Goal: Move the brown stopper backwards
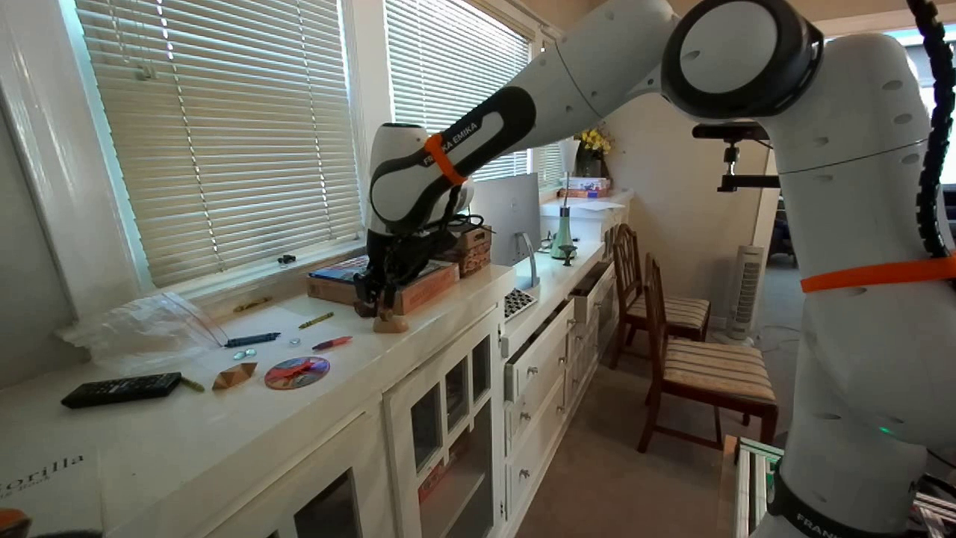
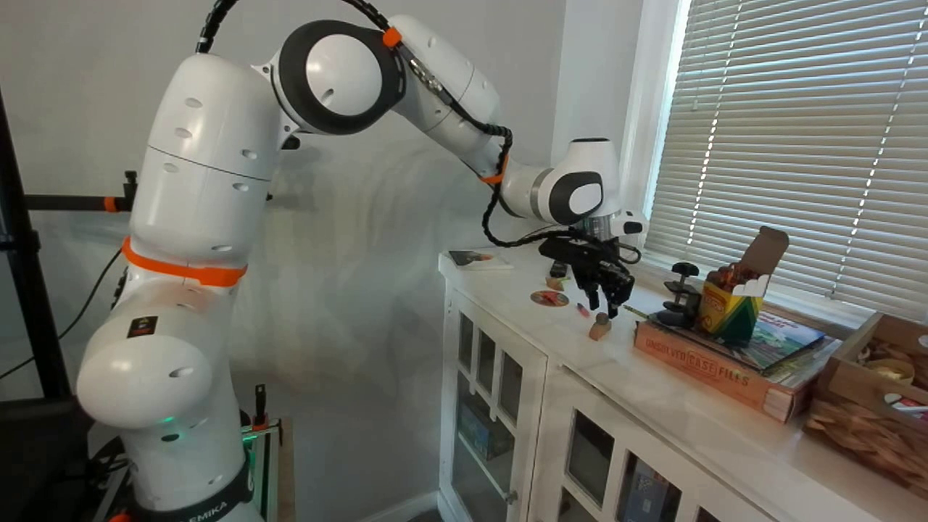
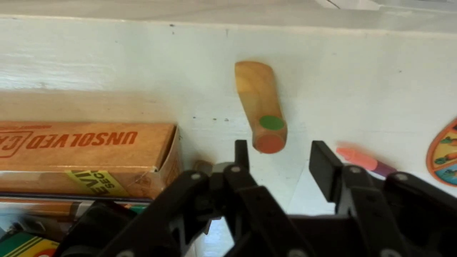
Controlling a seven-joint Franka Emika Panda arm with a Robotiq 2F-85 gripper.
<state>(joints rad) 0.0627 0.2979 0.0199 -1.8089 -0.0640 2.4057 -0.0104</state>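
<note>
A home interior: a white cabinet (image 1: 373, 463) with glass doors (image 1: 457, 390) runs below window blinds (image 1: 224, 134), wooden chairs (image 1: 713, 366) stand near drawers (image 1: 545, 359), yellow flowers (image 1: 594, 140) fill a vase (image 1: 588, 166), and a remote (image 1: 123, 388) and crayons (image 1: 252, 340) lie on the tabletop (image 1: 179, 441).

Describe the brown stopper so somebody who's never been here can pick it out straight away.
Find the white cabinet top below the window blinds, then the box lettered "Unsolved Case Files". Past the box's end, near the black hand, is the brown stopper, a wooden-looking piece. Unlike the red stick nearby, it has a green dot and a red dot at one end.
</note>
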